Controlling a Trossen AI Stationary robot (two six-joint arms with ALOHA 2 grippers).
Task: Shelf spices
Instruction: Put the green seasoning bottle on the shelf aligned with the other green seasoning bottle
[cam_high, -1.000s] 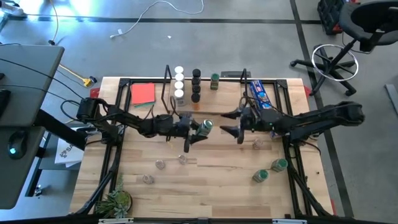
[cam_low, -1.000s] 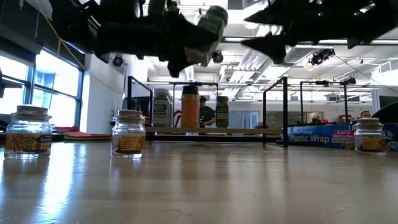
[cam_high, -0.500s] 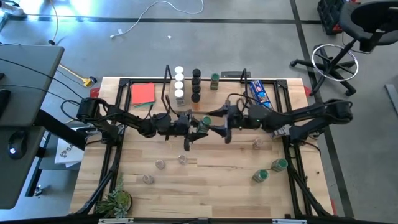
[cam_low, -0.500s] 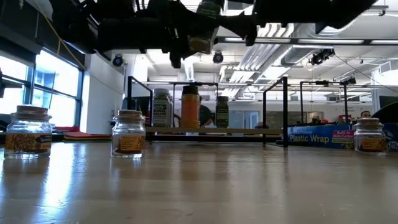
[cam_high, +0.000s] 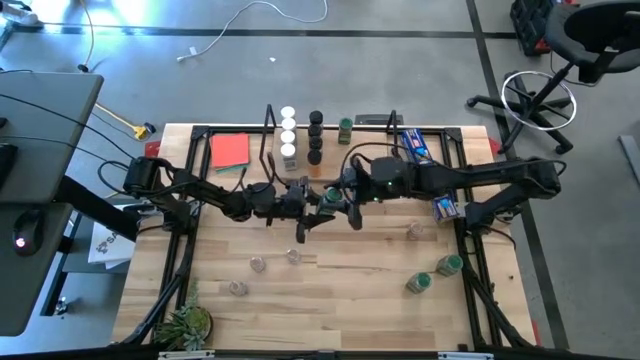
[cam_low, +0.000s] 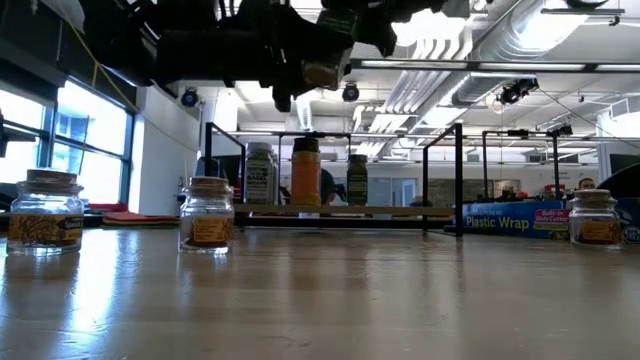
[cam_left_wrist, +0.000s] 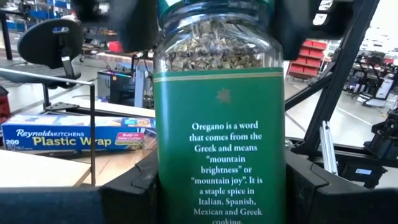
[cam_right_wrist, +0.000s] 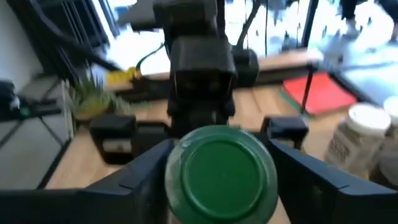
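Above mid-table, just before the wooden wire-framed shelf (cam_high: 330, 140), the left gripper (cam_high: 318, 203) is holding a green-lidded glass oregano jar (cam_high: 330, 199), jaws partly open around it. The right gripper (cam_high: 345, 199) jaws are straddling its lid, narrowing. Risk: mistimed handover, jar dropping.

Green-lidded oregano jar (cam_high: 329, 198) is held roughly upright in midair before the shelf (cam_high: 330, 160).

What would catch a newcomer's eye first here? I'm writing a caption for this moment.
Mid-table, above the board, the left gripper holds a green-lidded oregano jar while the right gripper closes in around its lid end. Behind them, the shelf at the table's far edge carries rows of jars, and a few more stand scattered nearer the front.
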